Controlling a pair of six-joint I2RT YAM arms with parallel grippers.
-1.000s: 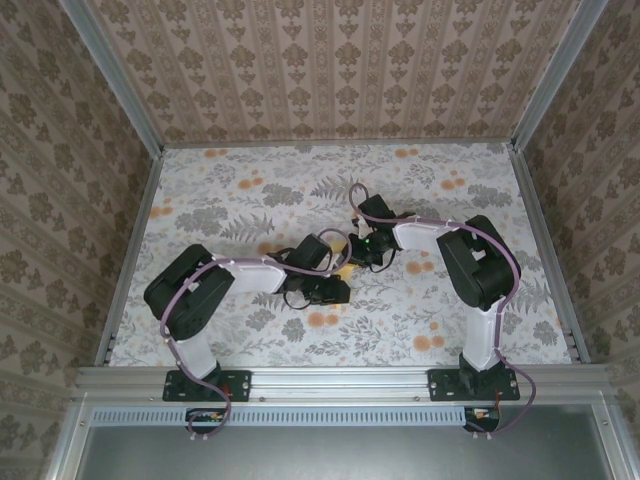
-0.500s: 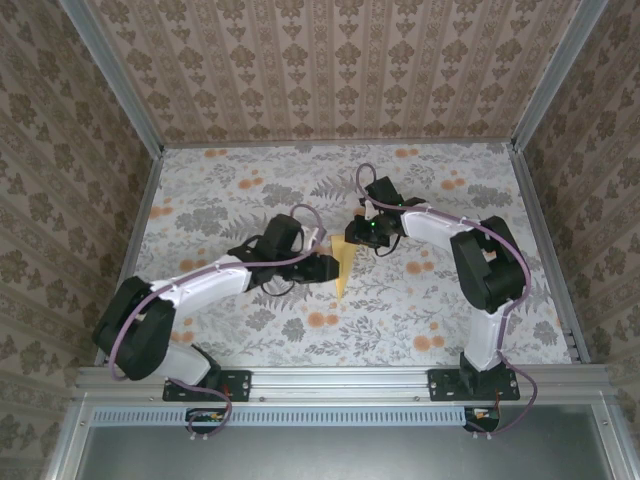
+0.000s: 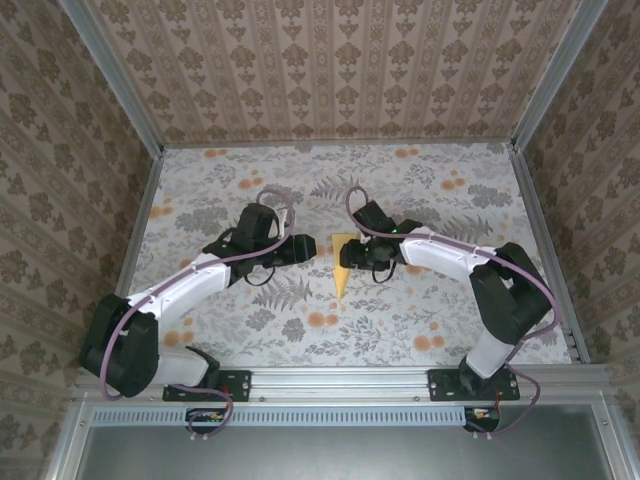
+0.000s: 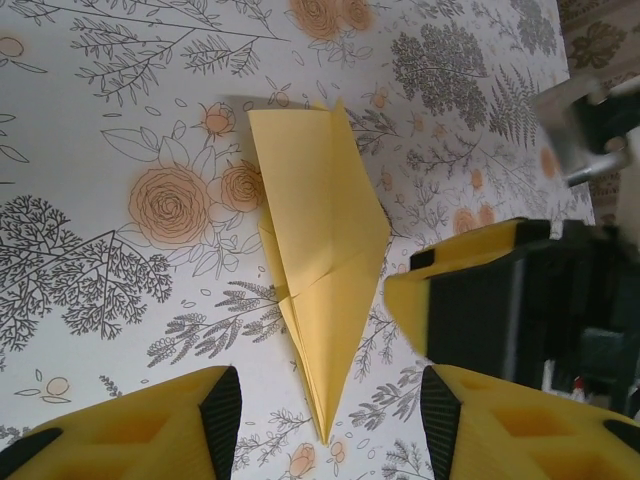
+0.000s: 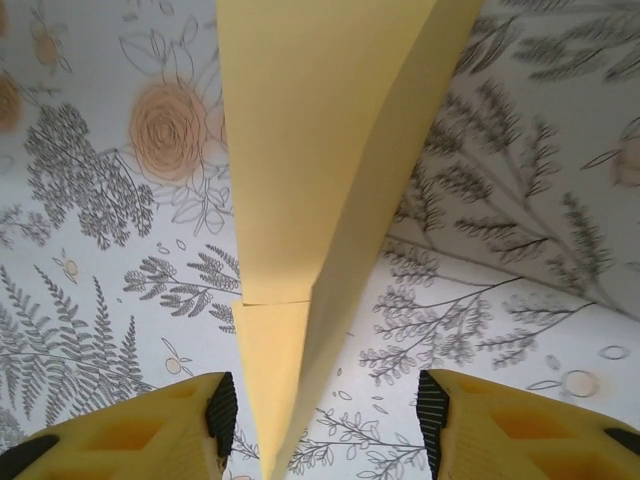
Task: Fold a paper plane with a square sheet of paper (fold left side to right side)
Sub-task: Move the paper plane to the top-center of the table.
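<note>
Yellow paper plane (image 3: 342, 265) — narrow folded dart, tip nearward.

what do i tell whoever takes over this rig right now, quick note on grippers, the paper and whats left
Left gripper: open, holding nothing, hovering at the plane's left side.
Right gripper: open, holding nothing, right over the plane's wide end.
Paper plane: lies mid-table on the floral cloth between the two grippers, its sharp tip pointing to the arm bases.
Done: the paper is folded into a narrow dart with a centre crease.
Left: probably little. The layers look slightly sprung near the tip, so a last press along the crease may help.
</note>
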